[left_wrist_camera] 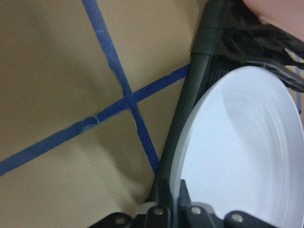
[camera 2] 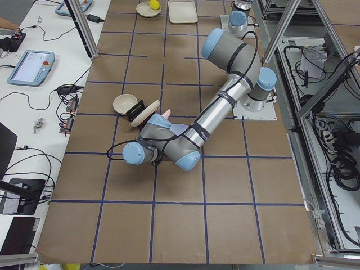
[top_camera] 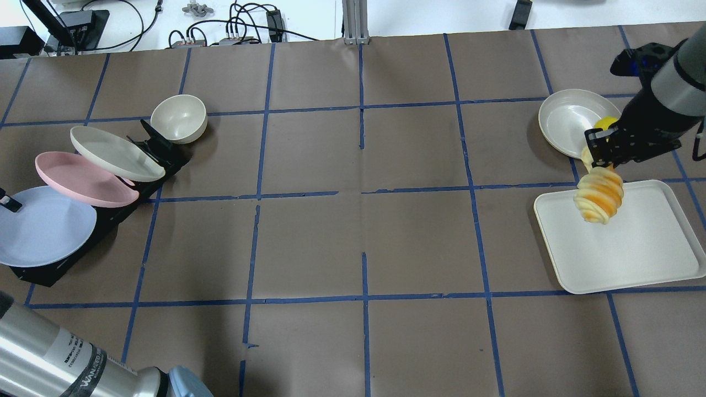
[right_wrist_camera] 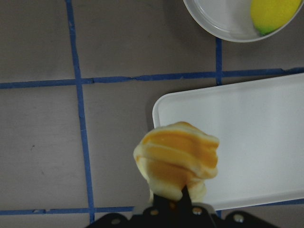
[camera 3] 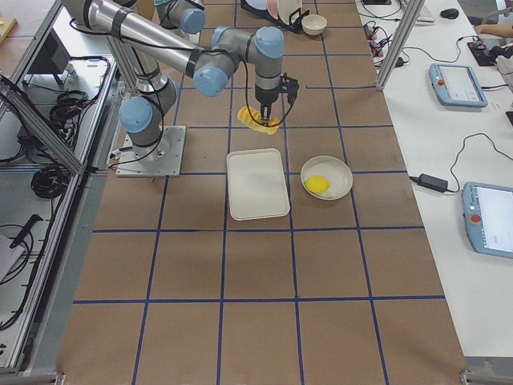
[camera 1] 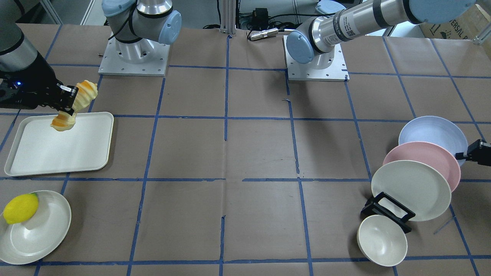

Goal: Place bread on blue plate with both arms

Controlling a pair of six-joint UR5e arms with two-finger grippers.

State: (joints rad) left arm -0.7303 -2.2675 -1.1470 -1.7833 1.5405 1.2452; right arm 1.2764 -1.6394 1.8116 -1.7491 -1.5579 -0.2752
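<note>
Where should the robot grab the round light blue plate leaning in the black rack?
Grip the light blue plate by its thin bare rim, coming from the end of the black rack away from the round pink plate. It leans tilted and the pink plate overlaps its other edge, so only that side is open. The left gripper sits there.

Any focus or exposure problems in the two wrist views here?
Left wrist view: soft throughout, the blue plate washed out nearly white. Right wrist view: tape lines sharp, the bread near the lens slightly soft, no glare.
</note>
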